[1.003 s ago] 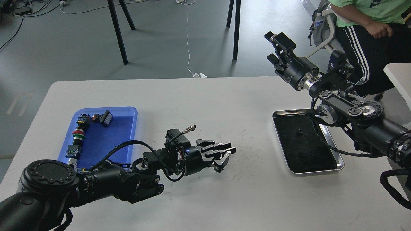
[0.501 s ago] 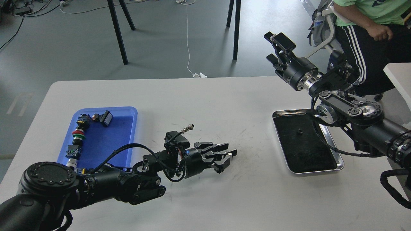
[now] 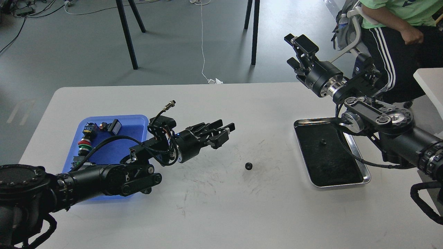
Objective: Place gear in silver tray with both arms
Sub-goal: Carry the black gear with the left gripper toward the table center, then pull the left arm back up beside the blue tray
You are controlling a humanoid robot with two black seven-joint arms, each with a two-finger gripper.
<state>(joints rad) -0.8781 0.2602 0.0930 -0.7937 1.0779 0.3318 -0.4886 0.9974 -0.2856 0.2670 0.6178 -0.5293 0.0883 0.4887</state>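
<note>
A small black gear [image 3: 248,166] lies free on the white table, between my two arms and left of the silver tray [image 3: 366,180]. Another small black piece [image 3: 323,141] lies on the tray's dark bottom. My left gripper [image 3: 228,130] is open and empty, raised above the table up and to the left of the gear. My right gripper [image 3: 288,49] is open and empty, held high beyond the table's far edge, above and behind the silver tray.
A blue plastic tray [image 3: 140,119] with several connectors and buttons sits at the left, partly under my left arm. A seated person [image 3: 391,41] is at the far right. Black stand legs [image 3: 126,34] stand on the floor behind the table.
My left gripper has lifted and drawn back to the left, away from the table. The gear now lies bare on the table where the gripper was. The right arm has not moved.
</note>
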